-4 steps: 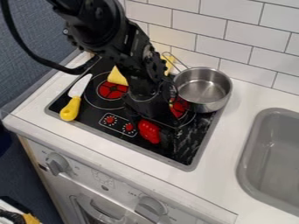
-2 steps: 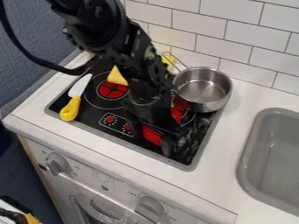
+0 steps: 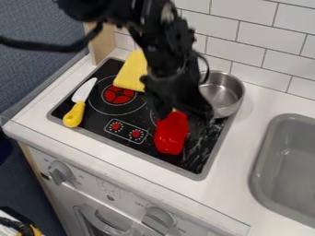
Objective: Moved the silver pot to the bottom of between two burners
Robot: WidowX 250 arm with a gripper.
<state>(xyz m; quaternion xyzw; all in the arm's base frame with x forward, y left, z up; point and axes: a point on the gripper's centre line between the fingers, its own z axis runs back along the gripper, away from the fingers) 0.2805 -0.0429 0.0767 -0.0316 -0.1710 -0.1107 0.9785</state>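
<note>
The silver metal pot [image 3: 226, 92] sits at the black stovetop's [image 3: 98, 120] two o'clock, partly behind the black jaws [image 3: 180, 120], whose grip I cannot tell. Glossy red toy [image 3: 170, 138] at five, yellow cloth [image 3: 131, 73] twelve, yellow-handled knife [image 3: 75, 113] nine.

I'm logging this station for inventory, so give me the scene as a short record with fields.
pot: silver, upright, at the stove's right rear, partly behind the arm
claw: at the red object, front right of the stove
knife: yellow-handled, along the stove's left side
yellow item: rear of the stove
sink: gray, right
pot placement: not yet done
</note>
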